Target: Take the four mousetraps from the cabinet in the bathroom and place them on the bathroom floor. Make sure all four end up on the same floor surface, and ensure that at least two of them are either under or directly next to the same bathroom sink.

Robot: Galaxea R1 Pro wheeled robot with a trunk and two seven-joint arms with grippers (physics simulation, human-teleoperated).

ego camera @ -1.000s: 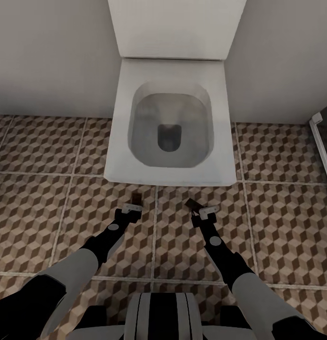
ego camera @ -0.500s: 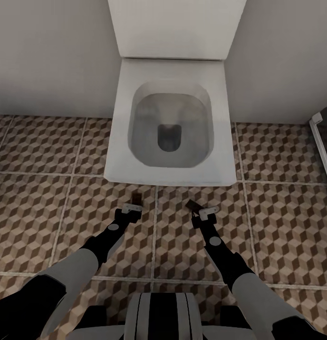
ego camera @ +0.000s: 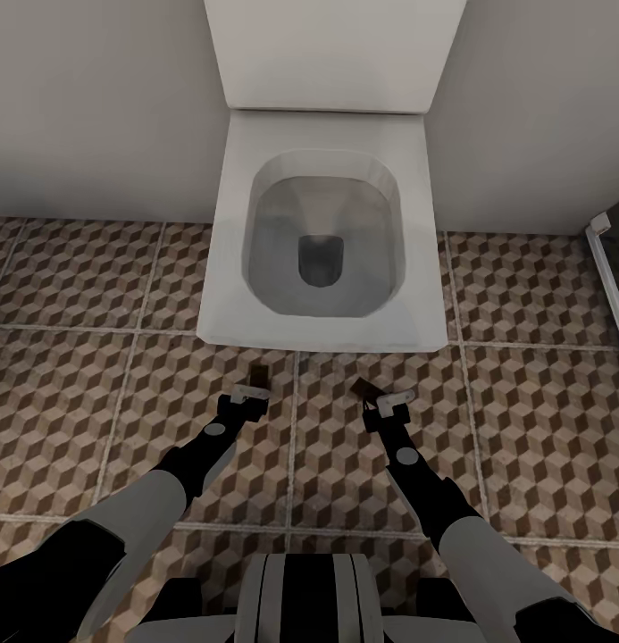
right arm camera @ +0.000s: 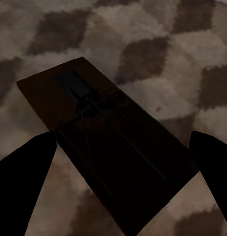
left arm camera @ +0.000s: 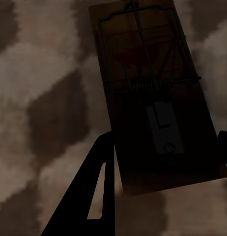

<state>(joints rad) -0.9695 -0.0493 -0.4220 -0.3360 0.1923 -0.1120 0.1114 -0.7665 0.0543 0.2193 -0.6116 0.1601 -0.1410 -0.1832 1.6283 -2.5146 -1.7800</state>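
— What room is this, and what is underfoot?

— A bathroom corner. The bathroom floor [ego camera: 541, 420] is laid in large square tiles with a brown, beige and white cube pattern, pale grout lines between them. Plain grey walls [ego camera: 95, 107] meet it at the back, and a white square toilet [ego camera: 322, 237] with its lid raised stands against the wall, straight ahead of the robot. At the far right edge a white frame [ego camera: 608, 277] runs along the tiles.

— Where are the mousetraps?

— Two show. One mousetrap [ego camera: 259, 372] sits just beyond the left pincer [ego camera: 249, 392], close to the toilet's front. In the left wrist view this mousetrap [left arm camera: 155, 93] is a dark wooden board with wire spring, bar and a red mark, its near end lying between the pincer's fingers [left arm camera: 94, 196]. The other mousetrap [ego camera: 363, 388] is at the right pincer [ego camera: 394, 397], turned at an angle to the grout line. In the right wrist view that board [right arm camera: 108, 147] is in deep shadow over the cube tiles.

— Are the pincers gripping them?

— The left pincer is spread, one finger just beside the board's edge, the other at the view's margin. The right pincer [right arm camera: 113, 196] is also spread wide, its two fingers standing on either side of the board and right at its edges. Whether either board rests flat on the tiles, I cannot tell.
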